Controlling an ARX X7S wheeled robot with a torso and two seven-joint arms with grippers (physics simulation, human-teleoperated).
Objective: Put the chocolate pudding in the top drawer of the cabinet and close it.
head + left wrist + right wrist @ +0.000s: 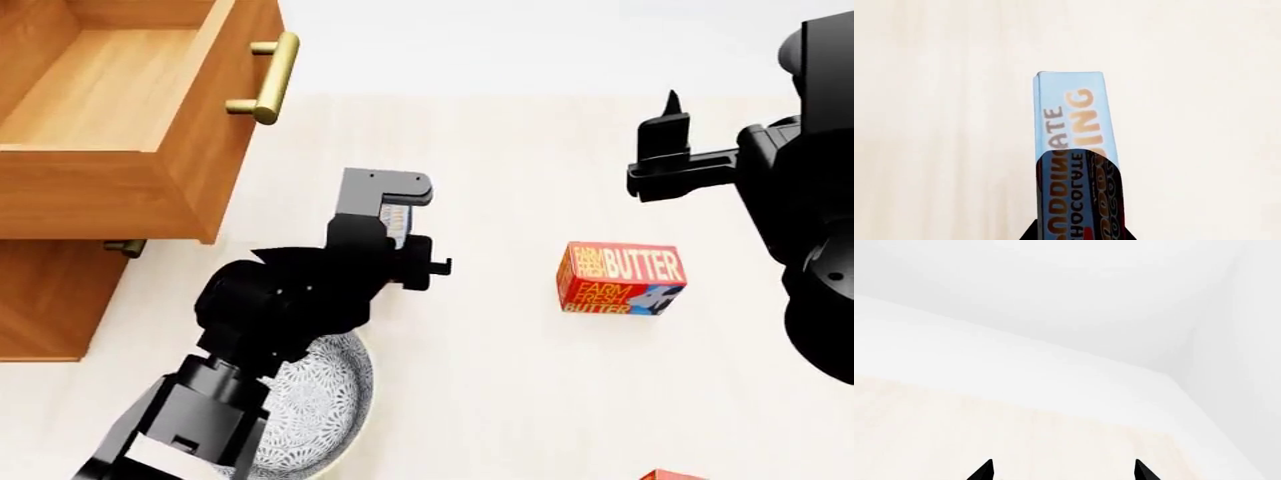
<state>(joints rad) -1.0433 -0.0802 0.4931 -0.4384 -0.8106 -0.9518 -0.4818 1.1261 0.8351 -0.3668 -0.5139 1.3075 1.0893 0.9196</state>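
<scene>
The left gripper [1077, 220] pinches the chocolate pudding [1071, 117] (its lower half shadowed); the right gripper [1062, 471], mostly cut off, stands spread.

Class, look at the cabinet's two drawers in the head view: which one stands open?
The top drawer is open: it juts out from the cabinet, its bare wooden inside showing. The lower drawer beneath it sits flush, shut, only the end of its brass handle visible.
</scene>
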